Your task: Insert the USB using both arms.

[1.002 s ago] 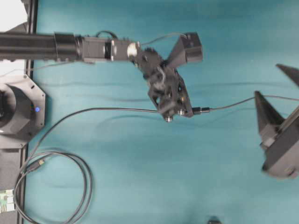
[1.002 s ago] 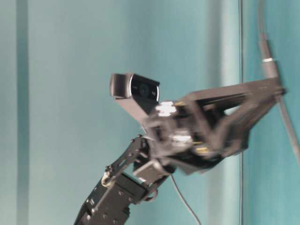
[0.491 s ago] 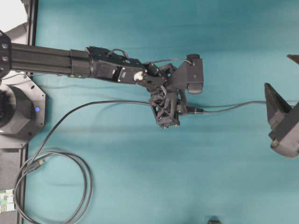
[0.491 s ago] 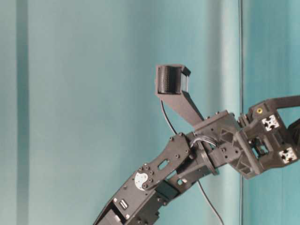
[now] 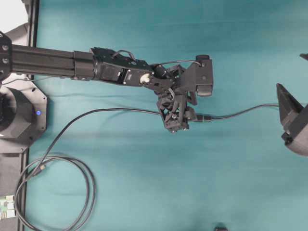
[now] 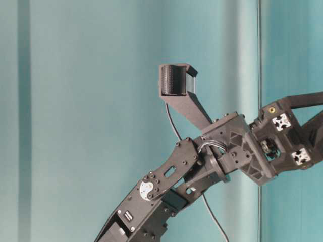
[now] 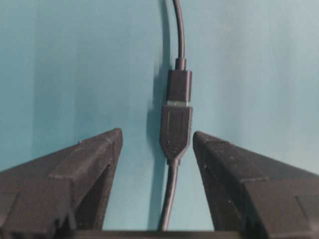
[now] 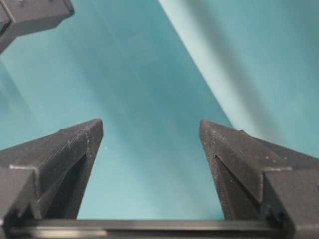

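Observation:
In the left wrist view the USB, a short black plug, sits pushed into the all-black socket end; only a thin silver sliver shows at the joint. The joined pair lies on the teal surface between the fingers of my left gripper, which is open and touches neither side. From overhead the left gripper straddles the socket, with the USB just right of it. My right gripper is open and empty, and stands at the right edge, away from the cables.
A thicker black cable lies coiled at the lower left, near a small circuit board. The left arm's base is at the left edge. A thin cable runs from the USB toward the right edge.
My left gripper has opened and let go of the socket, leaving the joined connectors between its fingers. The right gripper has drawn back to the right.

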